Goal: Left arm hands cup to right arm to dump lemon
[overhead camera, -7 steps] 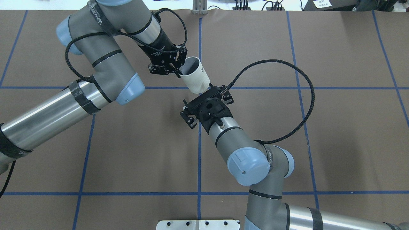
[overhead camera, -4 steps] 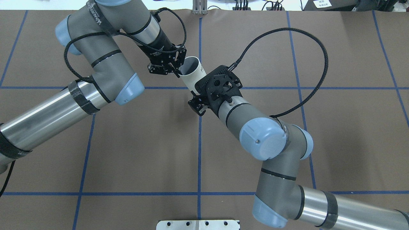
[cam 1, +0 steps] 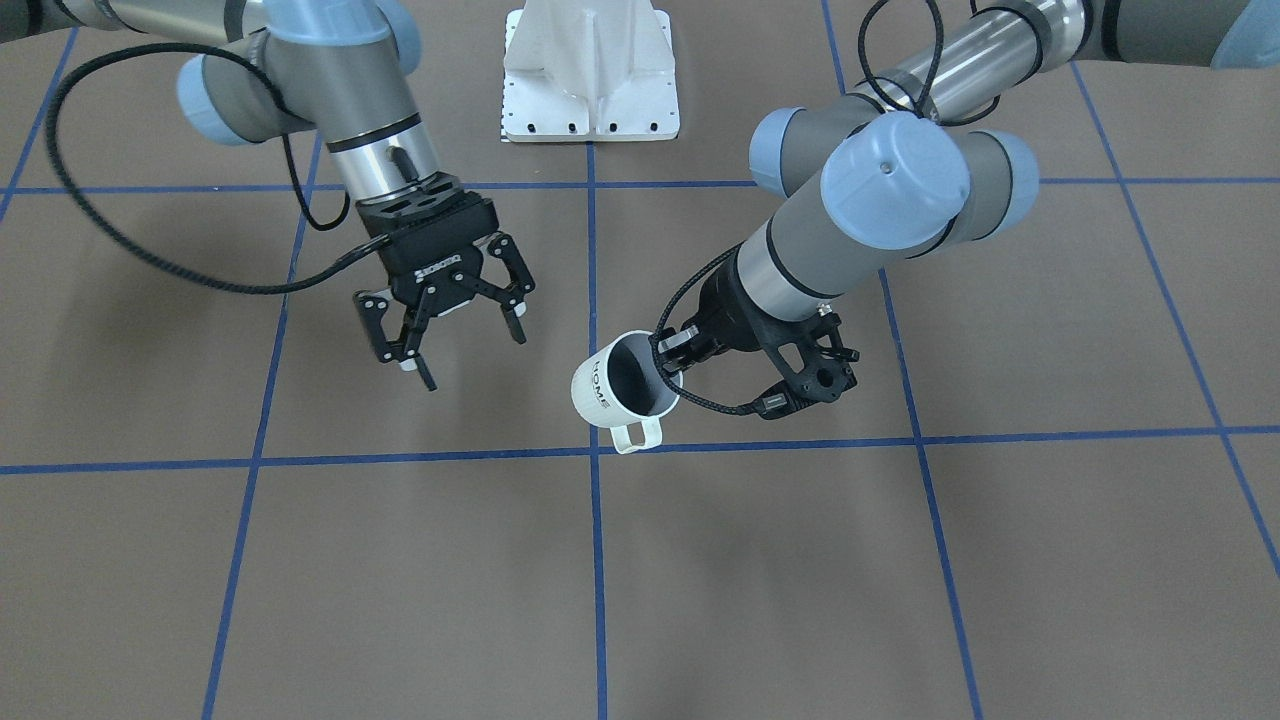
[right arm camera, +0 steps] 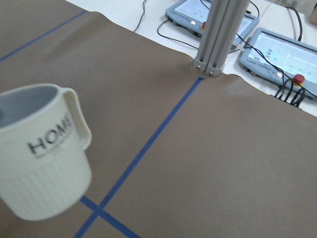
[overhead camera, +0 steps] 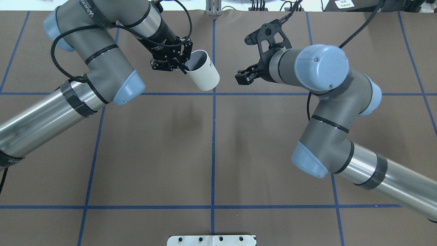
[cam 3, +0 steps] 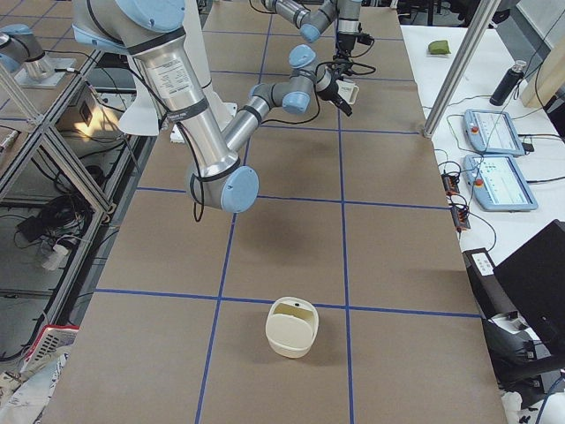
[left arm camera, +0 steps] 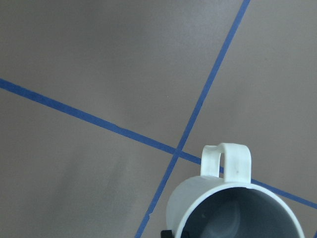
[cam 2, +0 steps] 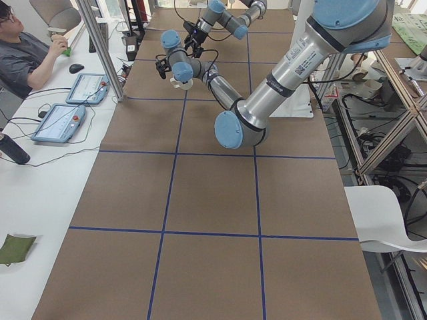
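Note:
The white cup (overhead camera: 203, 74) with "HOME" on its side hangs tilted above the table, held at its rim by my left gripper (overhead camera: 181, 65), which is shut on it. The front view has the cup (cam 1: 622, 392) with its handle pointing down and the left gripper (cam 1: 668, 358) at its rim. My right gripper (cam 1: 458, 350) stands open with nothing between its fingers, a short way from the cup; overhead this right gripper (overhead camera: 243, 76) is right of the cup. The right wrist view sees the cup (right arm camera: 42, 153) from the side. The cup (left arm camera: 233, 210) shows a grey inside; the lemon is hidden.
A cream container (cam 3: 292, 327) sits on the brown table near the right end. The white base plate (cam 1: 590, 70) lies between the arm bases. An aluminium post (right arm camera: 220, 34) and tablets (cam 3: 494, 132) stand at the far edge. A person (cam 2: 27, 53) sits at the side desk.
My right gripper, which had been up against the cup, has pulled away to the right and further back. The left arm has carried the cup slightly back and left.

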You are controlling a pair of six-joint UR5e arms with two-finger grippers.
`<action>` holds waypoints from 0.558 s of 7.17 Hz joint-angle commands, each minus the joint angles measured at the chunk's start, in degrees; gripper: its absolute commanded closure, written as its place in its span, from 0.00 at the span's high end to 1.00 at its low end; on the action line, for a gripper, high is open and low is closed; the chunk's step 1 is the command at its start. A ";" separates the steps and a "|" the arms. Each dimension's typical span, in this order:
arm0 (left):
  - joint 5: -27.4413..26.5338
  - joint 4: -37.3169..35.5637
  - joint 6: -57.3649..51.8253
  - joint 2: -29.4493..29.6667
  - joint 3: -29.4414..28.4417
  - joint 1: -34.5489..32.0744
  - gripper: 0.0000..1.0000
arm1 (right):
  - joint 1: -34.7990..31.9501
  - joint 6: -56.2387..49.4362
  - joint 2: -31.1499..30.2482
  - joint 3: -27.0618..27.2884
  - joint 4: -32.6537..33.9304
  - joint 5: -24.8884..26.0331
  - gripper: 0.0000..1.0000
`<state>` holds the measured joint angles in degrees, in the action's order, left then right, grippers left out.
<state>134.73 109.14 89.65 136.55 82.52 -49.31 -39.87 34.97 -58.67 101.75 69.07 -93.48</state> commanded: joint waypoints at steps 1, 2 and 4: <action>0.01 -0.33 -4.54 -4.24 4.64 -1.31 0.00 | -7.03 -0.16 -0.84 -1.29 8.76 -10.62 0.99; -0.08 -0.33 -9.01 -8.27 7.19 -2.27 0.00 | -9.68 -0.86 -0.84 -1.21 13.15 -15.72 0.99; -0.52 -0.33 -20.78 -20.12 14.74 -5.17 0.00 | -16.96 -5.13 -4.24 -1.21 21.07 -26.96 1.00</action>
<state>134.56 108.81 75.69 123.32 92.99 -52.84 -52.51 33.17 -60.83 100.58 85.68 -113.39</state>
